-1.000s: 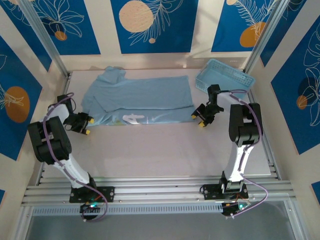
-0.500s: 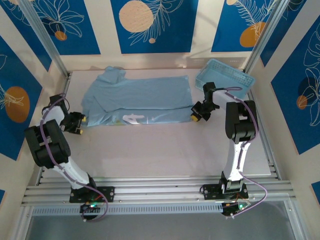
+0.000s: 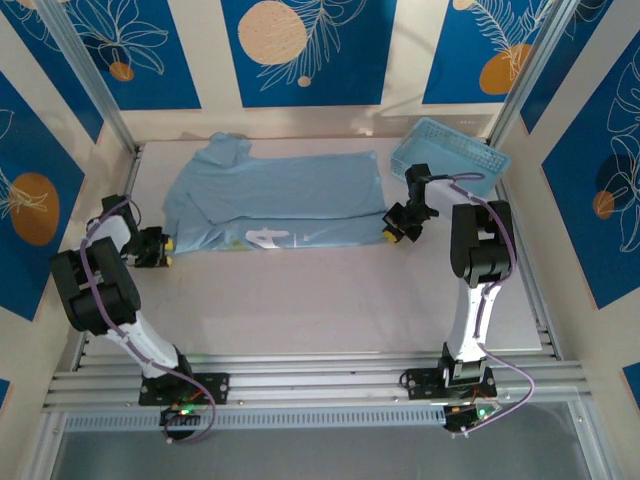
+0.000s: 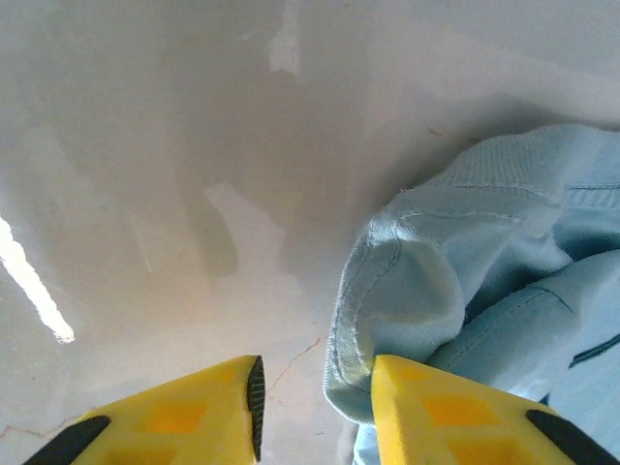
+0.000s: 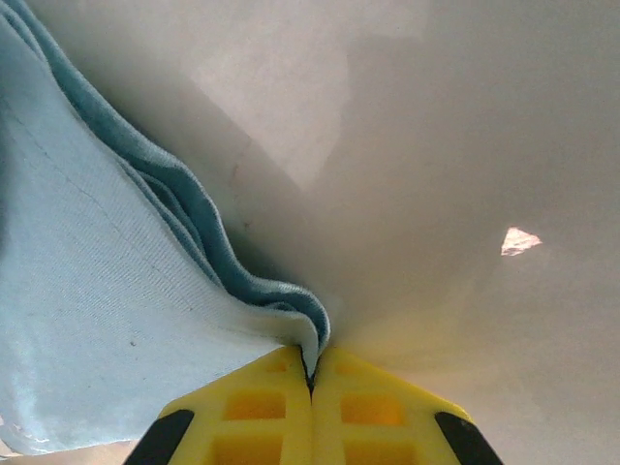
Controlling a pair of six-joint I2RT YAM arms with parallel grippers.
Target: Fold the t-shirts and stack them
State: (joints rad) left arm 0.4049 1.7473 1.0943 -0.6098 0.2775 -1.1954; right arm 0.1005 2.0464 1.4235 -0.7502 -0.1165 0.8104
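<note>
A light blue t-shirt [image 3: 280, 195] with white lettering lies spread across the back of the table, its front part folded over. My left gripper [image 3: 157, 248] sits at the shirt's near left corner. In the left wrist view this gripper [image 4: 316, 399] is open, and the stitched hem of the t-shirt [image 4: 426, 300] rests against the inner side of its right finger [image 4: 436, 417]. My right gripper [image 3: 394, 229] is at the shirt's near right corner. The right wrist view has that gripper [image 5: 311, 373] shut on the layered edge of the t-shirt [image 5: 97, 310].
A light blue plastic lattice basket [image 3: 450, 160] stands at the back right, close behind the right arm. Metal frame posts [image 3: 95, 85] rise at the back corners. Bare table [image 3: 320, 300] stretches between the shirt and the arm bases.
The right gripper shut on the shirt's corner. The left gripper slid left to the shirt's left corner, and its jaws have narrowed.
</note>
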